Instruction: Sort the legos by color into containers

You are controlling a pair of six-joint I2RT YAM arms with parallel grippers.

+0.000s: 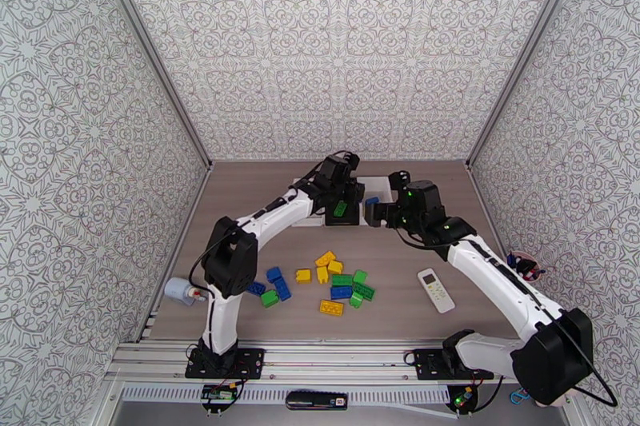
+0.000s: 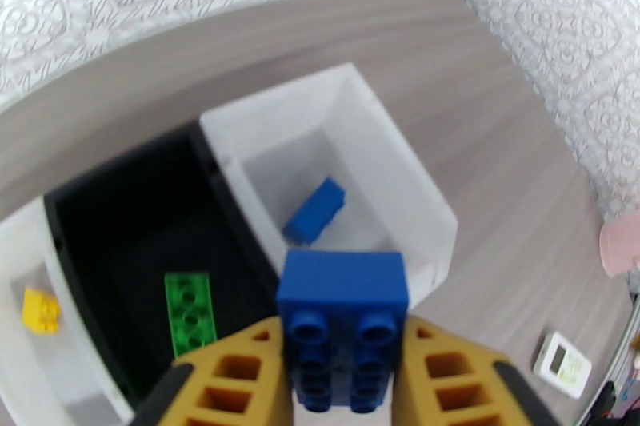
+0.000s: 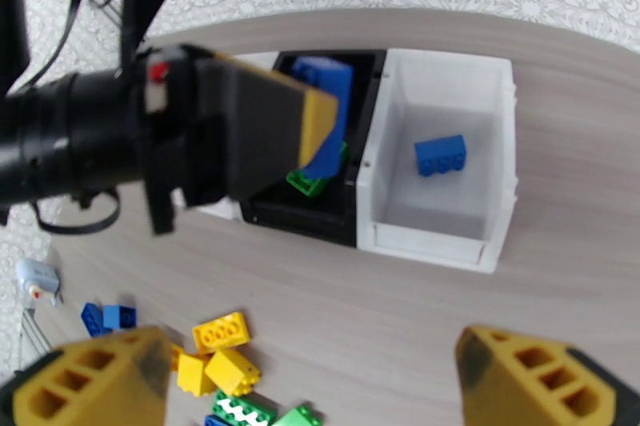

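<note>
With blue lego (image 2: 342, 292) clamped in left gripper (image 2: 342, 333), mid-delivery above black bin (image 2: 120, 208), shift over white bin (image 2: 404, 168) holding blue, then release.

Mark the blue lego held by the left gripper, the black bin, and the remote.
held blue lego (image 2: 342, 288): left wrist view, its flat side face.
black bin (image 2: 120, 224): left wrist view, bare inner floor.
remote control (image 1: 436, 290): top external view, middle of its body.

Grey wood-grain table (image 1: 400, 260). Far middle: left white bin (image 2: 48, 388), black bin (image 2: 120, 236), right white bin (image 2: 392, 164) in a touching row. Loose legos (image 1: 342, 280) scattered front-centre — blue, yellow, green. White remote (image 1: 436, 290) to their right, apart.
</note>
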